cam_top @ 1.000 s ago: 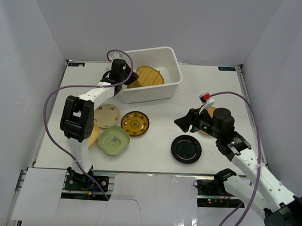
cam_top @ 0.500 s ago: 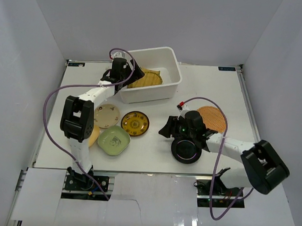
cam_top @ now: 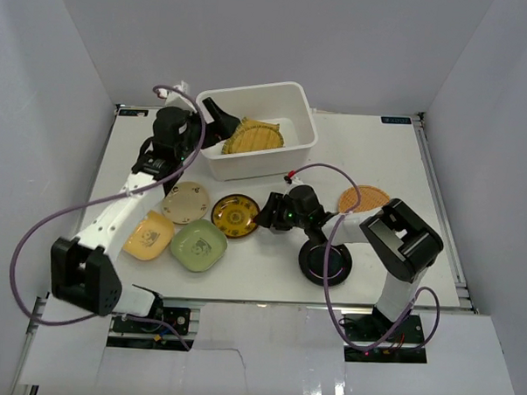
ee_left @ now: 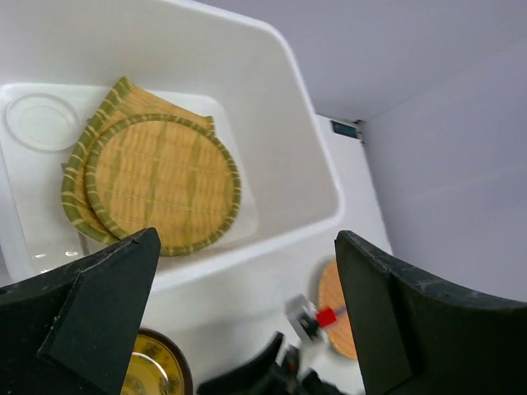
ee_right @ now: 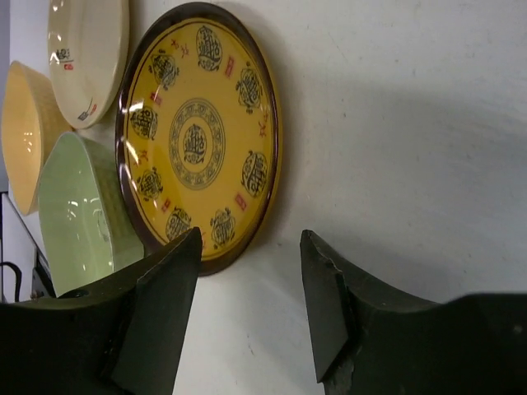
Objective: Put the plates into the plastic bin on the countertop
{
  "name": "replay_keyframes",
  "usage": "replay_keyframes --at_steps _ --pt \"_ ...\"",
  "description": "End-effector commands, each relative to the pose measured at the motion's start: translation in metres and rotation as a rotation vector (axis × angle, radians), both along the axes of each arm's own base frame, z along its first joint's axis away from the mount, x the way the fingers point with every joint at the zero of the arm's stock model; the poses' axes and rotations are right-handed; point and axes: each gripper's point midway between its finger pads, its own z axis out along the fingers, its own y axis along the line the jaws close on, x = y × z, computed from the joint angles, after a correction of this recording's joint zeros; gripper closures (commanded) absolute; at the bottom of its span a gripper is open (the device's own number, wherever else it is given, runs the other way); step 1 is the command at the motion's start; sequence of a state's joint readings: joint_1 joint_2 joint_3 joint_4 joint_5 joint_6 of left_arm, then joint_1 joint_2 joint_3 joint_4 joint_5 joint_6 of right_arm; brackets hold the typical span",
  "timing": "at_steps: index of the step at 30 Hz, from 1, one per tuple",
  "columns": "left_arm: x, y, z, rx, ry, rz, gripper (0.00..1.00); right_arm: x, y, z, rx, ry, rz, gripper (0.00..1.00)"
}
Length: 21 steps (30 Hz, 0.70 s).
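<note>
The white plastic bin [cam_top: 258, 168] [ee_left: 276, 234] holds two woven bamboo trays [cam_top: 253, 136] [ee_left: 160, 181], the round one on top. My left gripper [cam_top: 216, 115] [ee_left: 245, 239] hangs open and empty over the bin's left side. On the countertop [cam_top: 396, 160] lie the gold patterned plate [cam_top: 236, 215] [ee_right: 198, 136], pale green [cam_top: 198, 245], beige [cam_top: 185, 201], tan [cam_top: 148, 234], glossy black [cam_top: 324, 261] and orange woven [cam_top: 362, 199] plates. My right gripper [cam_top: 264, 217] [ee_right: 249, 239] sits low at the gold plate's right edge, open, with the rim beside its left finger.
A clear round dish [ee_left: 41, 122] lies in the bin's far corner. Purple cables loop over both arms. Pale grey walls close the table in on three sides. The right arm's elbow [cam_top: 400, 238] stands beside the black plate.
My left gripper opened, leaving the round bamboo tray in the bin, and drew back left. The right arm swung left from the orange plate, past the black one, to the gold plate.
</note>
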<state>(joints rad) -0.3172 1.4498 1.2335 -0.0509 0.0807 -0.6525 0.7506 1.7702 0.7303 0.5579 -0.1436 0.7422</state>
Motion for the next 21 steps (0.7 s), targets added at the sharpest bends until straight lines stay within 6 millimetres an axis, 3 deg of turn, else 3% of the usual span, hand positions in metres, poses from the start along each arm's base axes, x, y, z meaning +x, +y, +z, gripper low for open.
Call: replay_keyframes --at_steps 1,2,3,5,6,7,9,10,11,13,14,16,17,18,19,21 --pt "-0.057 -0.005 0.017 -0.055 -0.045 -0.085 0.02 0.023 0.020 0.019 0.066 -0.050 -0.054 0.44" --pt "-0.069 -0.006 0.012 -0.057 -0.036 -0.104 0.02 0.026 0.022 0.014 0.062 -0.038 -0.066 0.45" --pt "-0.086 -0.011 -0.014 -0.048 0.014 -0.138 0.02 0.028 0.023 0.011 0.060 -0.033 -0.071 0.47" --pt "-0.114 -0.013 -0.020 -0.067 0.028 -0.184 0.02 0.031 0.023 0.002 0.048 -0.020 -0.086 0.50" --pt "-0.127 -0.019 -0.029 -0.063 0.047 -0.217 0.02 0.032 0.023 0.001 0.049 -0.014 -0.099 0.55" --pt "-0.141 -0.018 -0.055 -0.047 0.115 -0.233 0.02 0.033 0.021 0.000 0.050 -0.017 -0.112 0.60" --pt "-0.166 -0.022 -0.061 -0.042 0.123 -0.284 0.02 0.036 0.016 -0.001 0.049 -0.023 -0.146 0.74" --pt "-0.178 -0.020 -0.079 -0.030 0.177 -0.291 0.02 0.041 0.011 0.007 0.046 -0.052 -0.180 0.79" --pt "-0.188 -0.021 -0.078 -0.039 0.171 -0.311 0.02 0.037 0.004 0.003 0.032 -0.051 -0.186 0.88" --pt "-0.209 -0.030 -0.092 -0.049 0.209 -0.388 0.02 0.036 -0.008 0.011 0.010 -0.095 -0.207 0.92" --pt "-0.215 -0.033 -0.096 -0.052 0.220 -0.407 0.02 0.036 -0.013 0.035 0.033 -0.145 -0.212 0.92" --pt "-0.229 -0.041 -0.102 -0.055 0.239 -0.460 0.04 0.029 -0.032 0.043 -0.020 -0.195 -0.207 0.92" --pt "-0.234 -0.044 -0.105 -0.060 0.251 -0.475 0.07 0.032 -0.043 0.076 0.005 -0.265 -0.233 0.92" --pt "-0.239 -0.048 -0.104 -0.061 0.251 -0.492 0.12 0.027 -0.055 0.079 -0.038 -0.271 -0.237 0.92" --pt "-0.241 -0.050 -0.103 -0.062 0.246 -0.495 0.16 0.030 -0.069 0.114 -0.029 -0.361 -0.266 0.92" --pt "-0.243 -0.052 -0.098 -0.058 0.224 -0.499 0.18 0.030 -0.089 0.133 -0.070 -0.395 -0.297 0.92"
